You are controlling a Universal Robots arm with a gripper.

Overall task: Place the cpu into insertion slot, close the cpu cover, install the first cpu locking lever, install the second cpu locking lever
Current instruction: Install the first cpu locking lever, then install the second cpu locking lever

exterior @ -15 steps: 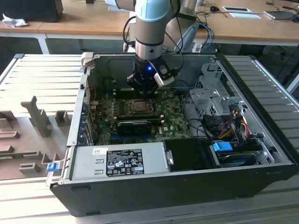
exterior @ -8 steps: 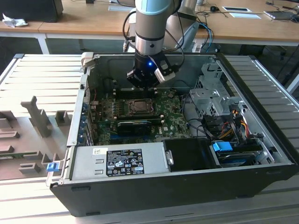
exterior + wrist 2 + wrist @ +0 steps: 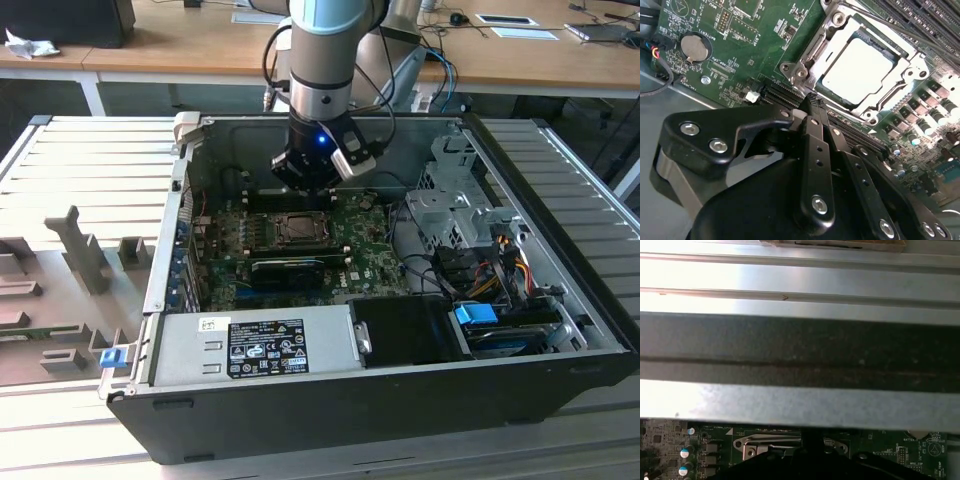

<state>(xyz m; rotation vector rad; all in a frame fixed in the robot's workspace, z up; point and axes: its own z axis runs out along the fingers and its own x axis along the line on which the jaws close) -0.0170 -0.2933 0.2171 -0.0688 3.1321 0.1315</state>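
Observation:
The cpu (image 3: 856,65) lies flat in the insertion slot (image 3: 297,230), its pale silver face showing through the window of the cpu cover (image 3: 905,67). The cover sits lowered around the chip. My gripper (image 3: 810,100) hangs just beside the slot's near edge with its black fingers (image 3: 816,145) pressed together and nothing between them. In the exterior view the gripper (image 3: 305,185) hovers low inside the open computer case, just behind the slot on the green circuit board (image 3: 370,250). A strip of the slot's metal frame (image 3: 770,446) shows in the first wrist view.
A long black card (image 3: 290,268) lies just in front of the slot. The power supply (image 3: 255,345) fills the case's front, and a drive cage (image 3: 455,210) with cables stands at the exterior view's right. A coin cell (image 3: 692,46) sits on the board. The case wall (image 3: 800,355) rises close behind.

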